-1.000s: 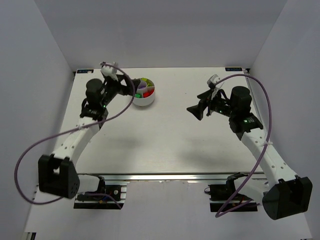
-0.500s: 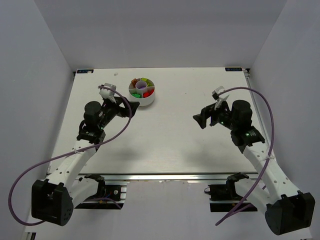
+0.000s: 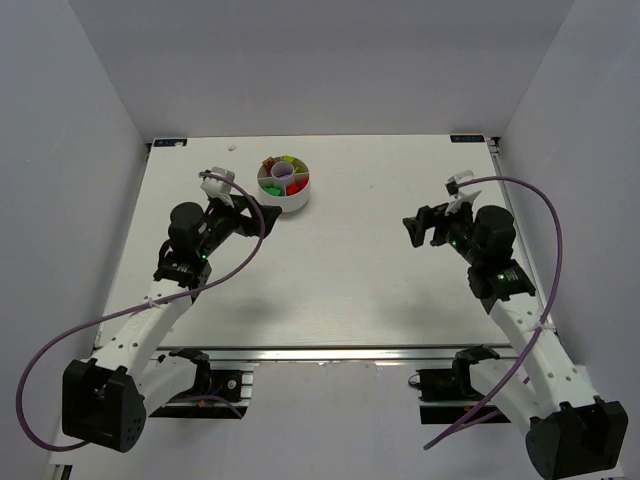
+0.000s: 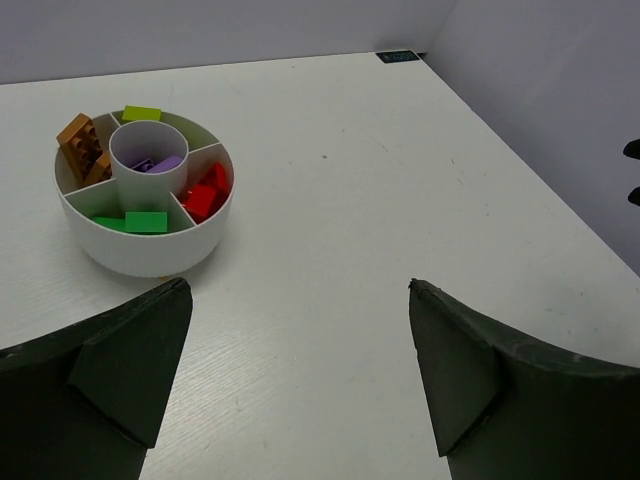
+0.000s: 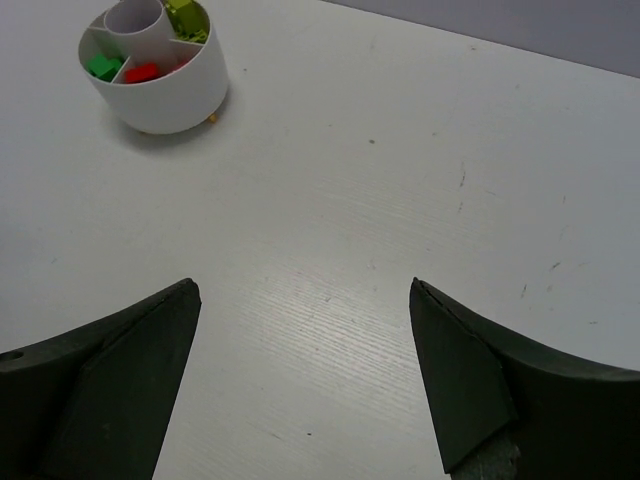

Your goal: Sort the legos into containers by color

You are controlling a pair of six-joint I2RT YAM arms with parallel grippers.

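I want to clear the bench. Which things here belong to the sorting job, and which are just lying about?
Job: dish; orange, lime, purple, red and green legos, all in it.
Lying about: white scrap near the table's far edge; yellowish speck beside the dish, too small to identify.

The dish (image 4: 150, 255) looks like smooth white plastic with a soft sheen, the legos (image 4: 205, 195) in it glossier hard plastic. The table (image 5: 400, 200) is matt white with a fine wood-like grain; the fingers (image 4: 130, 360) of the left gripper (image 4: 298, 290) are dull black plastic.
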